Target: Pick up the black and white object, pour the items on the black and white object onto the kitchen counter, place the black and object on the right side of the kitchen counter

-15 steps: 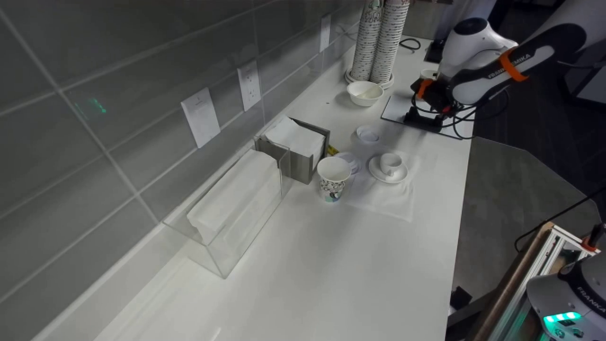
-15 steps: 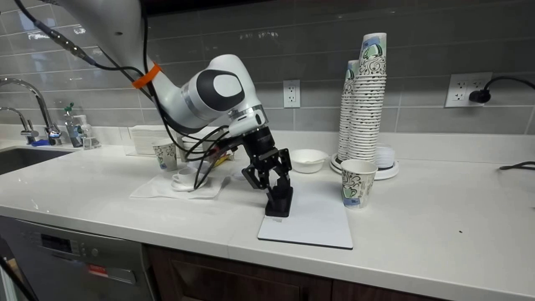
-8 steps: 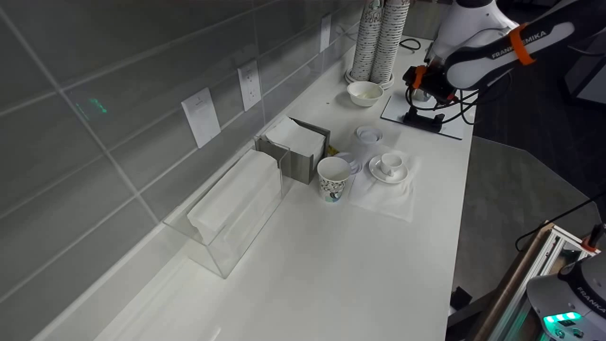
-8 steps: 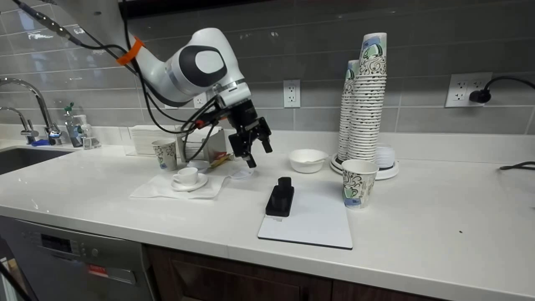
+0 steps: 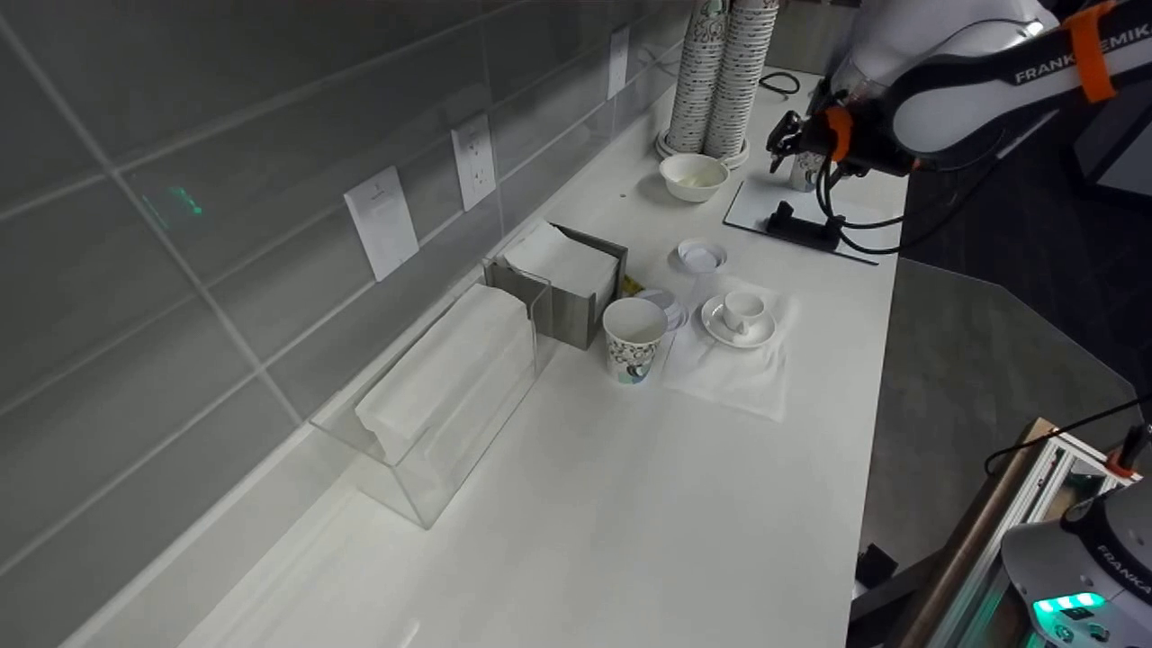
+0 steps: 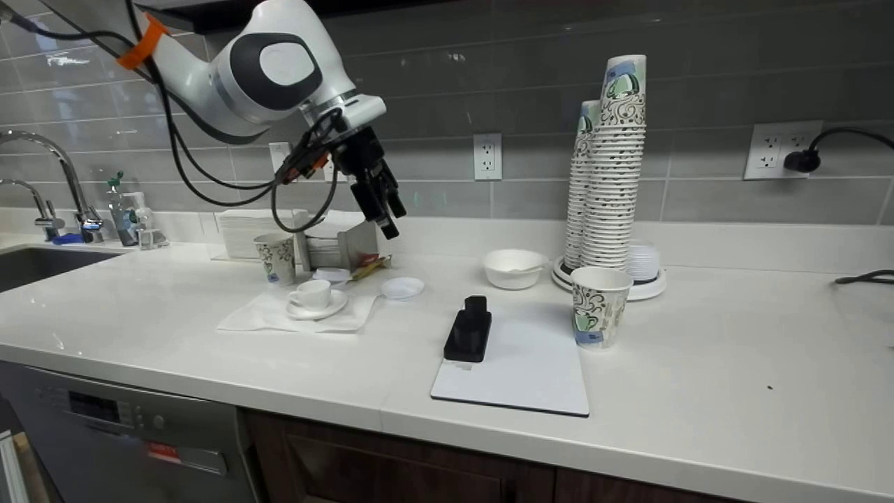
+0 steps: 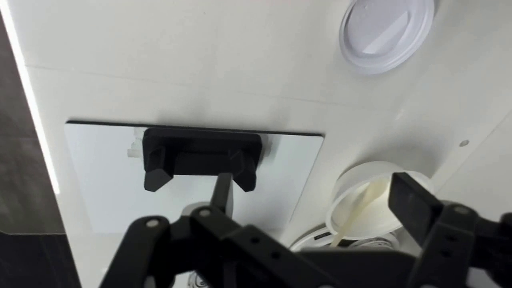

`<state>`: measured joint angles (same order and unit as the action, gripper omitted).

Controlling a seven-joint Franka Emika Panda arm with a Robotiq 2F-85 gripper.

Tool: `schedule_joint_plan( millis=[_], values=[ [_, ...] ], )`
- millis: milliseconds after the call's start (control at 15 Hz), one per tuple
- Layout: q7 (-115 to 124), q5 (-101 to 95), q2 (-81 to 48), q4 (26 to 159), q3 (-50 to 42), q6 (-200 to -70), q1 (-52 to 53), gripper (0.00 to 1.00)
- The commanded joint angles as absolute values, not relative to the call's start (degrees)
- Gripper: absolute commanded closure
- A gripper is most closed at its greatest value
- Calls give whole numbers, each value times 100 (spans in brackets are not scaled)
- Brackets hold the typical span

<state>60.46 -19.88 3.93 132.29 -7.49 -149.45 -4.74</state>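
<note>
The black and white object is a white board (image 6: 520,384) with a thin black edge and a low black piece (image 6: 469,328) at one end, apparently a handle with two upright posts. It lies flat on the white kitchen counter (image 6: 698,419). My gripper (image 6: 394,218) hangs well above and away from it, towards the sink side. In the wrist view the gripper (image 7: 312,184) is open, its fingers wide apart with nothing between them, and the black piece (image 7: 202,152) shows beyond one finger. No items to pour are visible on the board or counter.
A patterned paper cup (image 6: 599,307) stands at the board's side. Behind are a white bowl (image 6: 515,269) with a spoon and tall cup stacks (image 6: 611,168). Towards the sink (image 6: 56,262) sit a mug (image 6: 312,295) on a saucer, a lid (image 6: 402,288) and a grey napkin box (image 6: 356,244).
A second ago my gripper was down at the black piece. It has opened, let go, risen and swung back towards the sink side. The board and black piece stay where they were.
</note>
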Motion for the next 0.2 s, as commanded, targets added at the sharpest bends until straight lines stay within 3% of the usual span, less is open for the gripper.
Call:
schedule_joint_plan(
  millis=[0, 133],
  values=[
    [5767, -1873, 432, 13274, -614, -15066, -612, 0],
    [5582, -1838, 444, 13325, -613, -15158, -624, 0]
  ],
)
